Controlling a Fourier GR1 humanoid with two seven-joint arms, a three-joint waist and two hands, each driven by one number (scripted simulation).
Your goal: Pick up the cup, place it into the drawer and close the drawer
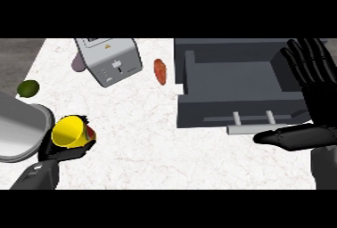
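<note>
Head view: the robot's left hand (63,153) is curled round the smooth, cone-shaped yellow cup (67,130), whose mouth is turned up toward the view. It sits over the lower left of the white marbled desk (145,147), well apart from the boxy, matte dark grey open drawer (217,109). The right hand (314,95) rests spread, fingers straight, at the drawer's right wall. I judge the pick-up done and the carry in hand. Next, the cup must travel right, clear the pale bar handle (253,129) and come down inside the drawer.
</note>
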